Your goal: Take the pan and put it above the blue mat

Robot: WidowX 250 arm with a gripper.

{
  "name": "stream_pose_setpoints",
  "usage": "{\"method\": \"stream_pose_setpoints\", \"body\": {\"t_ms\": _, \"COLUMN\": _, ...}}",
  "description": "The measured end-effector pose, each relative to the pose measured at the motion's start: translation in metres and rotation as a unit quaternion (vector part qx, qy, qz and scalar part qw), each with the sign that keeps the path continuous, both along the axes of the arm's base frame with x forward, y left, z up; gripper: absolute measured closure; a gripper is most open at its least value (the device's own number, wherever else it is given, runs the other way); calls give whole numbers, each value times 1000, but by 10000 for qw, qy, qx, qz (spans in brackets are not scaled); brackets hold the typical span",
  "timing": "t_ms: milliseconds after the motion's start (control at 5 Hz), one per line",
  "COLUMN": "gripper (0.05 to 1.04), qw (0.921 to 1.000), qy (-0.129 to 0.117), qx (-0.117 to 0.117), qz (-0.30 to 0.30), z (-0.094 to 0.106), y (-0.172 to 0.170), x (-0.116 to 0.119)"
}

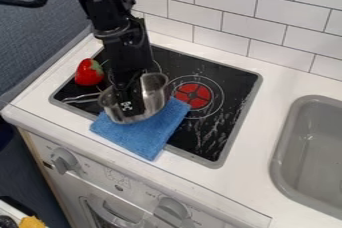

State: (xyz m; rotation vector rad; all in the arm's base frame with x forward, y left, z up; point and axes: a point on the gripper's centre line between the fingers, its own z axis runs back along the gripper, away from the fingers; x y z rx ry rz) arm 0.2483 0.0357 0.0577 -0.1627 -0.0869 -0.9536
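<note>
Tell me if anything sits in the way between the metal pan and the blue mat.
Nothing visible does: the pan already overlaps the upper part of the blue mat in this view, with the gripper down at the pan. The red strawberry is off to the upper left.

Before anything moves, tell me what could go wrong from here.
The pan reaches past the left side of the blue mat, so it could settle tilted over the mat's edge. Its handle is near the strawberry and might knock it if the pan swings. The hand, low at the pan's bowl, might catch the rim when lifting away.
</note>
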Motion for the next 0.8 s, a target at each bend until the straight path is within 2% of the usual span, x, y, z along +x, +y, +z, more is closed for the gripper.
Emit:
{"method": "stream_pose_setpoints", "body": {"t_ms": 200, "gripper": 225, "qw": 10000, "qy": 45, "qx": -10, "qz": 54, "z": -2, "y": -3, "x": -3}}
{"method": "stream_pose_setpoints", "body": {"t_ms": 400, "gripper": 74, "qw": 9993, "qy": -21, "qx": 57, "qz": 368, "z": 5, "y": -4, "x": -5}}
{"method": "stream_pose_setpoints", "body": {"t_ms": 600, "gripper": 77, "qw": 9877, "qy": -178, "qx": 263, "qz": 1530, "z": 21, "y": 2, "x": -3}}
{"method": "stream_pose_setpoints", "body": {"t_ms": 800, "gripper": 83, "qw": 9599, "qy": -213, "qx": 285, "qz": 2781, "z": 24, "y": 14, "x": -6}}
